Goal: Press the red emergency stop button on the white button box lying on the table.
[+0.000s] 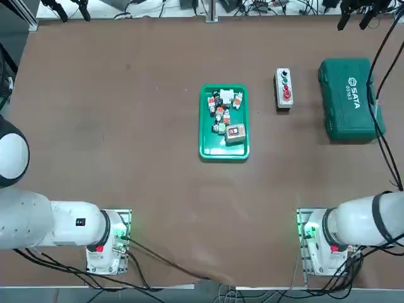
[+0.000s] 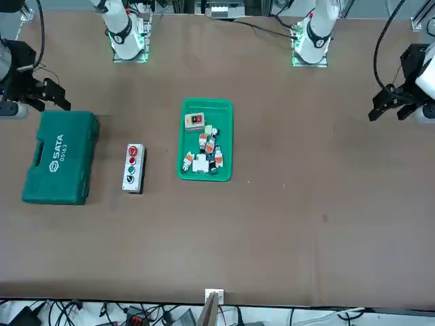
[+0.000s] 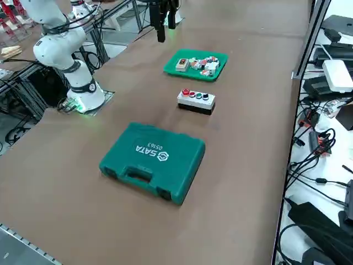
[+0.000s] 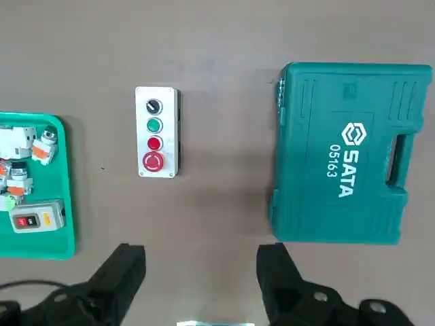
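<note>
Okay, brown table (image 1: 183, 189) is the biggest thing, spanning under the rest. Green SATA case (image 1: 348, 101) lies flat toward the robot's right, dark cables crossing over it in the top view. Green tray (image 1: 242, 142) is near the middle; small white-and-orange parts (image 1: 219, 112) are bunched in it, plus a little grey box (image 1: 235, 133) with a red switch, at the end nearer the arm bases. Right gripper (image 4: 200, 272) is up above the table, jaws apart with nothing between them, not touching the button box.

White button box (image 4: 158, 159) lies on the table between tray and case, touching neither — long side running away from the robot, buttons facing up. Row on it goes black knob (image 4: 154, 106), green button (image 4: 154, 125), smaller red button (image 4: 155, 142), then the red emergency stop button (image 4: 153, 161). That last one is the widest of the row — sits at the box end nearest the arm bases.
</note>
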You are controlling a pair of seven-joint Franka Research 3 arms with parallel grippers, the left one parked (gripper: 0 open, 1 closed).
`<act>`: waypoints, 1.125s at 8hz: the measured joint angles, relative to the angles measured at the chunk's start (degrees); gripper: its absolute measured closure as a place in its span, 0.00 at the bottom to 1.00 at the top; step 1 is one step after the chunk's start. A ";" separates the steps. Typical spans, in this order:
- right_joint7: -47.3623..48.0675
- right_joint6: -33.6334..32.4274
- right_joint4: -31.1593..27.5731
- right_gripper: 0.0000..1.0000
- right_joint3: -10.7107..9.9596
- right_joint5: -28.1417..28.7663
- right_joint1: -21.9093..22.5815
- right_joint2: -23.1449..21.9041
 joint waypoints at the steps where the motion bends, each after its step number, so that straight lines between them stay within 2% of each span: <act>1: -0.06 -0.04 0.00 0.00 0.00 0.00 0.02 0.00; 6: 0.10 -0.30 0.00 0.00 0.04 0.02 0.22 0.32; 8: 0.12 -0.36 0.00 0.04 0.02 0.02 0.21 1.62; 9: 0.12 -0.36 0.00 0.16 0.02 0.02 0.21 2.27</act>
